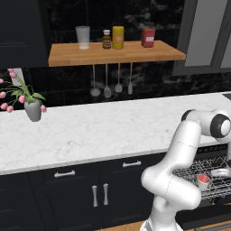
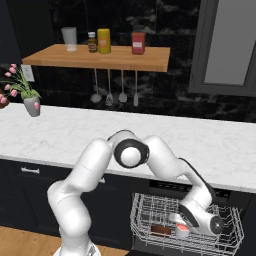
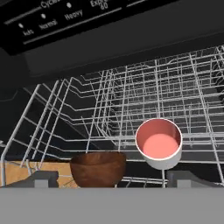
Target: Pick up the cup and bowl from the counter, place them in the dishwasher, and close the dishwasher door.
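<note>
Cup [image 3: 158, 143] and bowl [image 3: 98, 168] sit in the rack [image 3: 131, 92], claw [image 3: 109, 178] spread wide, so lift straight out, clear of wires, before shutting the door.

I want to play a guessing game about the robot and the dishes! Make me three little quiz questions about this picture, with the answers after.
1. True or false: the cup sits upright in the wire rack of the dishwasher.
2. What lies beside the cup in the rack? A) a plate B) a brown wooden bowl C) a spoon
3. Fill in: the gripper hangs over the rack with its jaws ____ and nothing between them.

Key: 1 true; 2 B; 3 open.
</note>
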Robot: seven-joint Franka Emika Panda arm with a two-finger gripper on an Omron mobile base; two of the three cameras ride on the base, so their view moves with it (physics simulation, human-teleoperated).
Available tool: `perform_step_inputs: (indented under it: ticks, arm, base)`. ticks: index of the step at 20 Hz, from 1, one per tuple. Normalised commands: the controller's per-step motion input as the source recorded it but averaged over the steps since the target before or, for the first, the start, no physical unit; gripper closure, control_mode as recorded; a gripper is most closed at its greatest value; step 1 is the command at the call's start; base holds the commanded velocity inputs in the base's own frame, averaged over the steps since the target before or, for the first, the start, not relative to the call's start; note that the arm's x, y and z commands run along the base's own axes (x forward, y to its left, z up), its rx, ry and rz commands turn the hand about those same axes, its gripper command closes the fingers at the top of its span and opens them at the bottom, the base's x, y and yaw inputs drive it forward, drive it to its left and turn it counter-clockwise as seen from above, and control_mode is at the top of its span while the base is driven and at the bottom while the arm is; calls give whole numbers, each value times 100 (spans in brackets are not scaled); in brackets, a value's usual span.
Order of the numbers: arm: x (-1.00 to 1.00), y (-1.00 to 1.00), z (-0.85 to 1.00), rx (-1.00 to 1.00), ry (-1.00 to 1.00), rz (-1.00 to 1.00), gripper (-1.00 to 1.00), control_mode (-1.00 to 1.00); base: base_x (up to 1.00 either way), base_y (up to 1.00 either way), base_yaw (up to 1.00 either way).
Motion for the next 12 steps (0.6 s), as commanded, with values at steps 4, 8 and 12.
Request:
perform_step_inputs:
  ticks: [4, 8, 12]
  arm:
    - [-50, 3, 100, -13, -2, 0, -100, -100]
    - [-49, 8, 56, -9, -21, -1, -100, -100]
    - [-6, 0, 42, 1, -7, 0, -100, -100]
  base:
    - [0, 0, 0]
    - [0, 0, 0]
    - [0, 0, 0]
